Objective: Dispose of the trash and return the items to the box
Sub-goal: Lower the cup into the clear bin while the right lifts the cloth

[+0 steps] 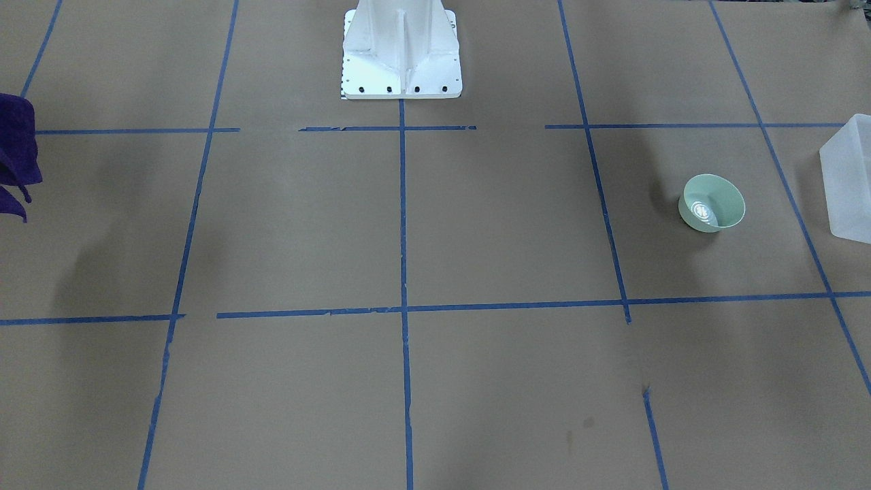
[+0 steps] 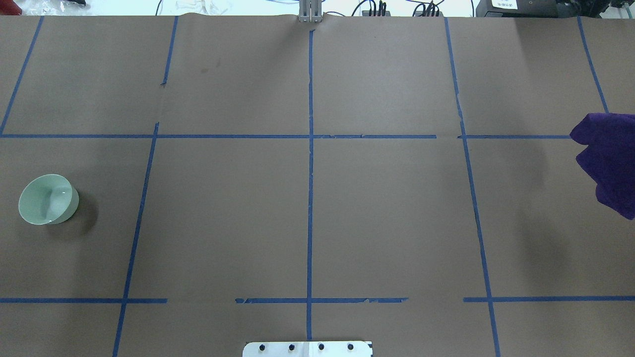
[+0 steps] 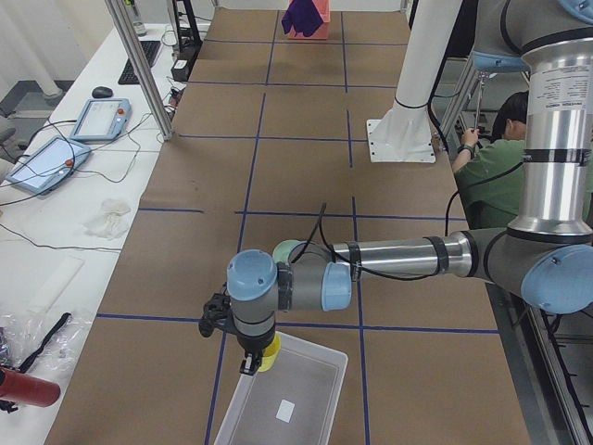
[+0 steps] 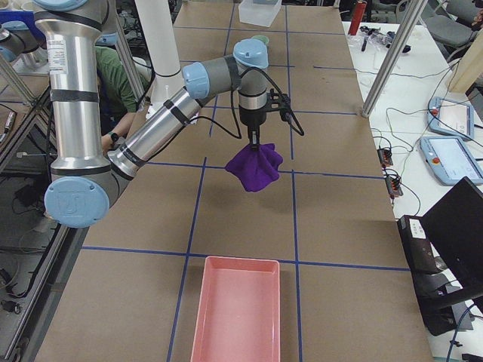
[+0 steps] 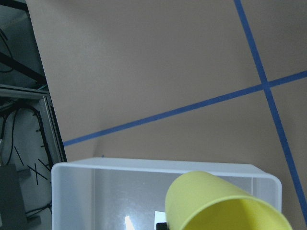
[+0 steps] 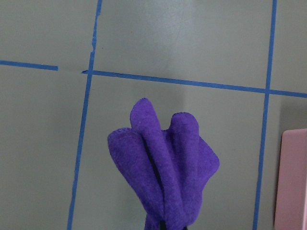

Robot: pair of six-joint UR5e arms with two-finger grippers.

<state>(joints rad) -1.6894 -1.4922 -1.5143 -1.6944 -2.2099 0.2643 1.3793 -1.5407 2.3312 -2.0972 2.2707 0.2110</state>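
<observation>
Horizontally outstretched, the left arm (image 3: 398, 258) hovers, yellow cup (image 5: 216, 203) above the box (image 5: 72, 196).

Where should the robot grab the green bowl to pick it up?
By its rim, coming straight down from above. The green bowl sits upright on the table with its mouth open to the top. Its flared wall looks thin, so one finger of the hand could probably slip inside and the other stay outside, pinching the wall between them.

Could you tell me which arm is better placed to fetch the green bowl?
Probably left: the bowl sits near the box, where the left gripper hovers with the yellow cup; the right gripper is far off with the purple cloth.
</observation>
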